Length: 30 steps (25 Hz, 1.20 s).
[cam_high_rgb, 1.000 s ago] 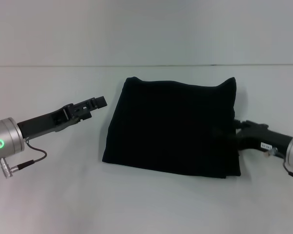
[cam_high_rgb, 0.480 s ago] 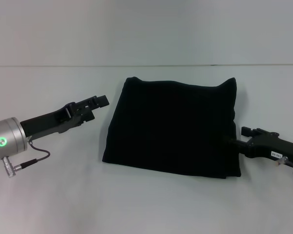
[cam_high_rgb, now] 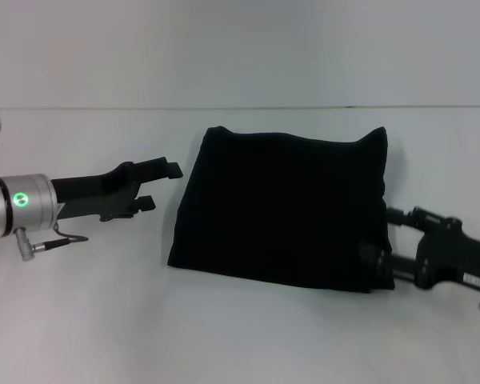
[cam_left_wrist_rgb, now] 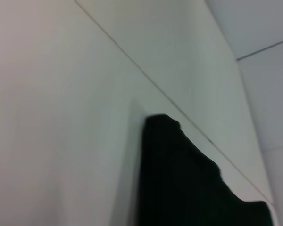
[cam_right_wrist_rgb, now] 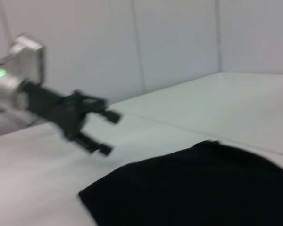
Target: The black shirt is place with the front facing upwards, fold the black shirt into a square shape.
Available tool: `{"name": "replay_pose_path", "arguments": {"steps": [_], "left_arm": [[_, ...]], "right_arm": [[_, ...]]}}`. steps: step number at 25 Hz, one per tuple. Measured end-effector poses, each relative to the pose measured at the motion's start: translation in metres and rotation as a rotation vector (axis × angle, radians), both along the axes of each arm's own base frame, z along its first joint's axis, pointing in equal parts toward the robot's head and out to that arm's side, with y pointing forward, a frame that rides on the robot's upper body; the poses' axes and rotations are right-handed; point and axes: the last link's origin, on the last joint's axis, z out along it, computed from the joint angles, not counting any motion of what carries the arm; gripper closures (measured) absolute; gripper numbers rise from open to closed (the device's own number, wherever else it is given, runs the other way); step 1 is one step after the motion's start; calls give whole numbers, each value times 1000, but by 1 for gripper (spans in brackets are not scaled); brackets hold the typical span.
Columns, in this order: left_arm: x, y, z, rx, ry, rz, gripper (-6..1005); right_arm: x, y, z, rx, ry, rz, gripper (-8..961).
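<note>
Presently the left gripper (cam_high_rgb: 162,186), a black two-fingered tool on a silver wrist, hovers just beside the left edge of the black shirt (cam_high_rgb: 284,208), clear of the cloth. Over the last second it has rolled about its wrist, so its two fingers now show one above the other with open air between them, holding nothing. The large plain black cloth T-shirt lies on the white table (cam_high_rgb: 88,320) as a folded, roughly square block, its two far corners peaked up slightly (no lettering or label shows). It has not shifted. The right gripper (cam_high_rgb: 388,240) has drawn back and rolled likewise, its fingers now spread at the shirt's right near corner. Judgement: both grippers have let go, and the fold appears not yet finished.
</note>
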Motion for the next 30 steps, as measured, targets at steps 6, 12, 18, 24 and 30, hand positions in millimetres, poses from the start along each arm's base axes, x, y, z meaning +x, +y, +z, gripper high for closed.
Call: {"name": "replay_pose_path", "arguments": {"steps": [6,12,18,24,30], "left_arm": [[-2,6,-9,-2,66,26,68],[-1,5,-19,-25,82,33,69],[6,3,-29,-49,84,18,69],[15,3,-41,-66,99,-9,70],[21,4,-49,-46,125,-56,70]], "right_arm": [[11,-20,-9,-28,-48,33,133],[13,-25,-13,-32,-55,36,133],[12,-25,-14,-37,-47,34,133],[11,-26,-14,-39,-38,38,134],[10,-27,-13,-39,-27,41,134]]}}
